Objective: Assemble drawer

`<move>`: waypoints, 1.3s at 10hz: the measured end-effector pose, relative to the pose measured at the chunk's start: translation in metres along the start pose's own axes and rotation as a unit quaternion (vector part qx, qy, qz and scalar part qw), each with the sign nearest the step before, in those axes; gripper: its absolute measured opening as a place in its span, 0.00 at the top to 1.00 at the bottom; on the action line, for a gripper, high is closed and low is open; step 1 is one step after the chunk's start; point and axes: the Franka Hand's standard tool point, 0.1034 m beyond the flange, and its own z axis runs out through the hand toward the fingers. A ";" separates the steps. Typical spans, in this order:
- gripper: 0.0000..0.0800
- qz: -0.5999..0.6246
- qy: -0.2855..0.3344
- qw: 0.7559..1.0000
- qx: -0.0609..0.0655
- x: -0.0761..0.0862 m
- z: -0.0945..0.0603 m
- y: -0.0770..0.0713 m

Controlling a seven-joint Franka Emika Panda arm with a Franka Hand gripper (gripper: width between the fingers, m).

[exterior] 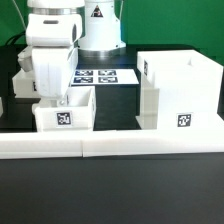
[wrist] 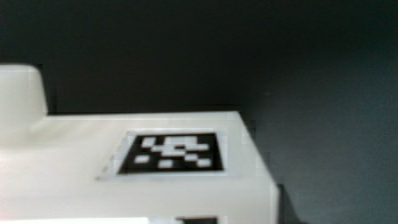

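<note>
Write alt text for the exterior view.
A white robot arm's gripper hangs over a small open-topped tray on a black table. The large housing stands to the exterior view's right, the marker board behind, long white bars in front.

My bench: a matte black table (exterior: 110,195), which reads near-black in the wrist view too. Two long low white bars (exterior: 150,147) lie end to end across its near side in the exterior view. The marker board (exterior: 105,76) lies flat further back. Backdrop (exterior: 185,25) plain bright green. Light even and diffuse; shadows soft, no glare
</note>
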 end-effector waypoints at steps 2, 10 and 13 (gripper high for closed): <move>0.94 -0.007 0.006 1.000 0.008 0.014 0.006 -0.002; 0.94 -0.006 0.012 0.999 -0.035 0.032 0.011 0.000; 0.94 -0.035 0.004 0.999 -0.037 0.055 0.008 0.004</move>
